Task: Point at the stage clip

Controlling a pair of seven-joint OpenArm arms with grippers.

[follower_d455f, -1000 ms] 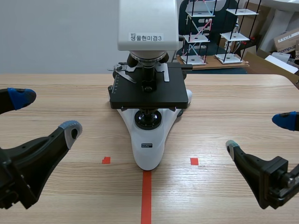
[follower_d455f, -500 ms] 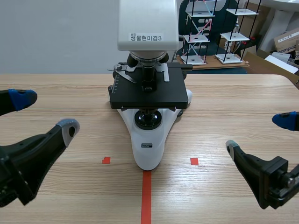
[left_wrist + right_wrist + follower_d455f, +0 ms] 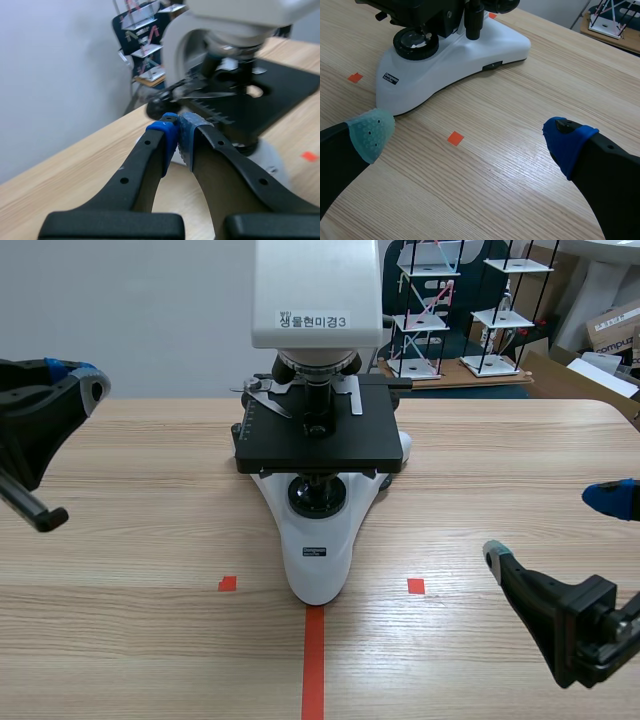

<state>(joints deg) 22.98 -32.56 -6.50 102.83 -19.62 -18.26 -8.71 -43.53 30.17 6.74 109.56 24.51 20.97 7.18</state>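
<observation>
Clenches the fingers of the left gripper (image 3: 178, 131) on nothing, making 1 pointer for the stage clip (image 3: 200, 92), ahead of the tips and untouched. Holds the fingers of the right gripper (image 3: 470, 137) released, idle near the microscope base (image 3: 470, 50).

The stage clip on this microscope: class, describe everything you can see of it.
The stage clip is a thin, silvery metal piece with curved, pointed arms. It lies flat on the far left part of the microscope's black stage, just beside the dark objective. No slide can be made out under it. The left hand, shut, points toward it from a distance and does not touch it.
</observation>
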